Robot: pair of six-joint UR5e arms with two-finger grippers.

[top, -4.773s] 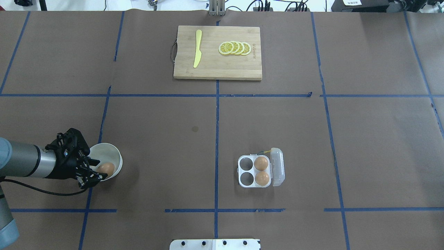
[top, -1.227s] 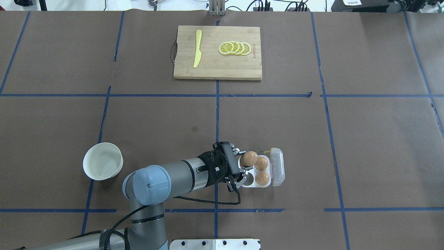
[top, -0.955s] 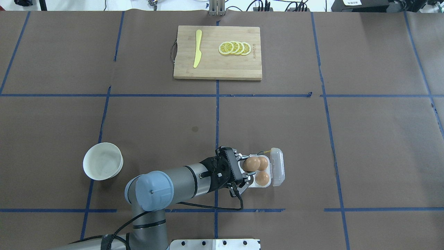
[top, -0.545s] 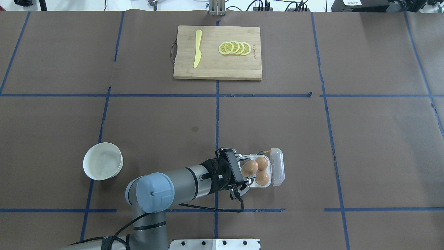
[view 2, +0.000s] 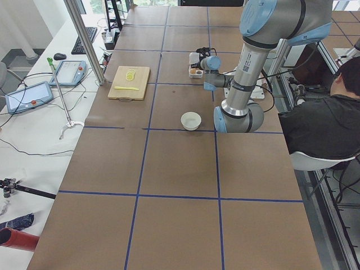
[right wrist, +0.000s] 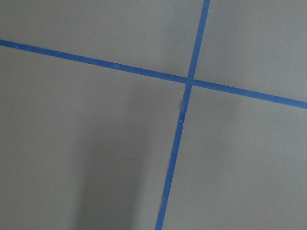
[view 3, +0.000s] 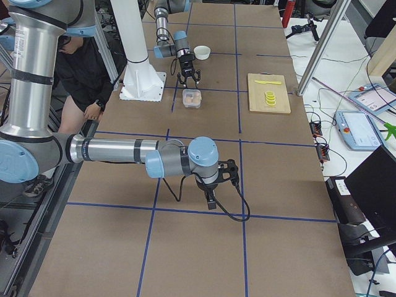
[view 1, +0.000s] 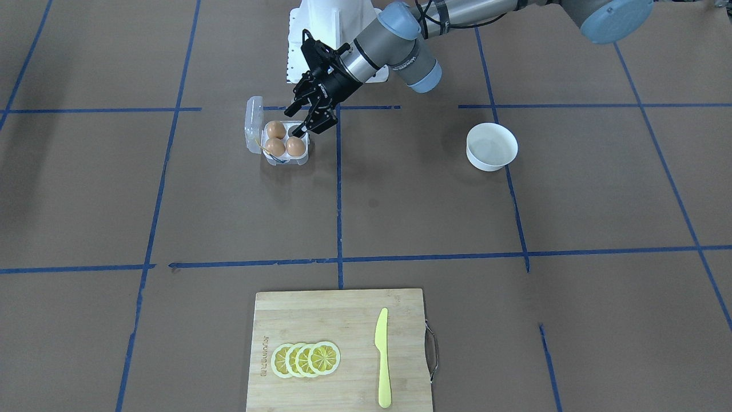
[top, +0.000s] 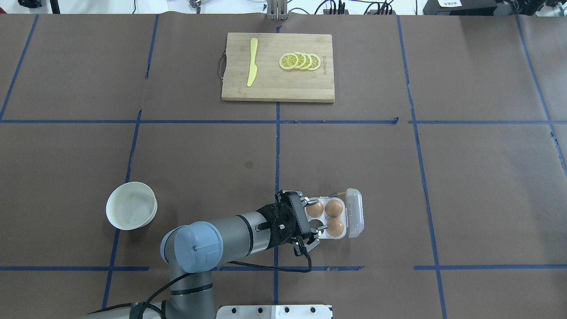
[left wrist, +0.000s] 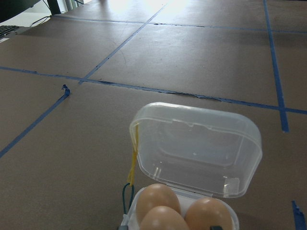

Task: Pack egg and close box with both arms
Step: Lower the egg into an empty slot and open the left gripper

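Note:
The clear egg box (top: 310, 233) stands open on the table, its lid (top: 355, 212) tipped back to the right. It holds three tan eggs. The egg (top: 315, 209) sits in the far left cell, beside the other two (top: 333, 208) (top: 335, 227). The near left cell is bare. My left gripper (top: 311, 220) is open at the box's left edge, its fingers spread on either side of the egg. The box (left wrist: 192, 158) and its yellow string (left wrist: 133, 158) show in the left wrist view. My right gripper (view 3: 211, 199) hangs over bare table far from the box; I cannot tell if it is open.
An empty white bowl (top: 131, 205) stands left of my left arm. A wooden cutting board (top: 278, 88) with a yellow knife (top: 252, 62) and lemon slices (top: 300, 61) lies at the far side. Blue tape lines cross the brown table cover.
My left arm carried the egg from the white bowl to the box. In the last second the egg went down from between the fingers into the far left cell.

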